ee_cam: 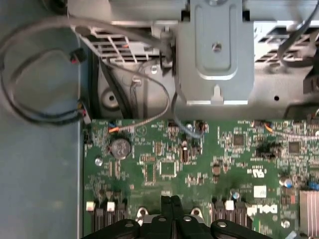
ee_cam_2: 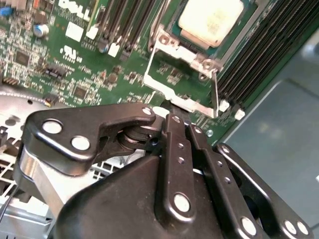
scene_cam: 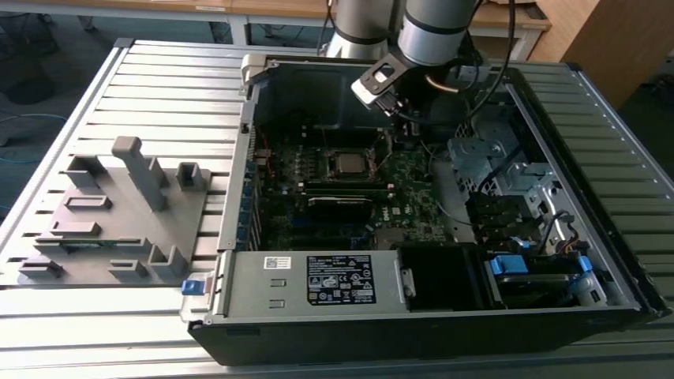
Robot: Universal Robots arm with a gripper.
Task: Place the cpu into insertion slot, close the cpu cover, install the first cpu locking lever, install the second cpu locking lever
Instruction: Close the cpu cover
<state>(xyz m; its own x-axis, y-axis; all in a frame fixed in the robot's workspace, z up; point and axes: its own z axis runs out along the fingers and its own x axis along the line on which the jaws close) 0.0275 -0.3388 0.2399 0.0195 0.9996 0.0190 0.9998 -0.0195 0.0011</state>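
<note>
Pincer (ee_cam: pixel 171 200) pressed together over the open computer case (scene_cam: pixel 421 343).
Chip (ee_cam_2: pixel 210 20) seated in its socket (ee_cam_2: pixel 249 26); cover (ee_cam_2: pixel 169 44) raised beside it. Exterior view: pincer at chip's 2 o'clock.

Robotics lab, bench setup. Evidence:
- open PC case (scene_cam: pixel 421 339) lies on its side on slotted aluminium table (scene_cam: pixel 158 79), motherboard (scene_cam: pixel 409 185) exposed
- industrial robot arm (scene_cam: pixel 434 31) comes in over case's far edge
- grey fixture plate (scene_cam: pixel 106 237) with upright blocks sits beside case, on exterior view's left
- wooden desks (scene_cam: pixel 284 8) stand beyond case
- wooden cabinet (scene_cam: pixel 621 39) stands past case's far corner, on exterior view's right
</note>
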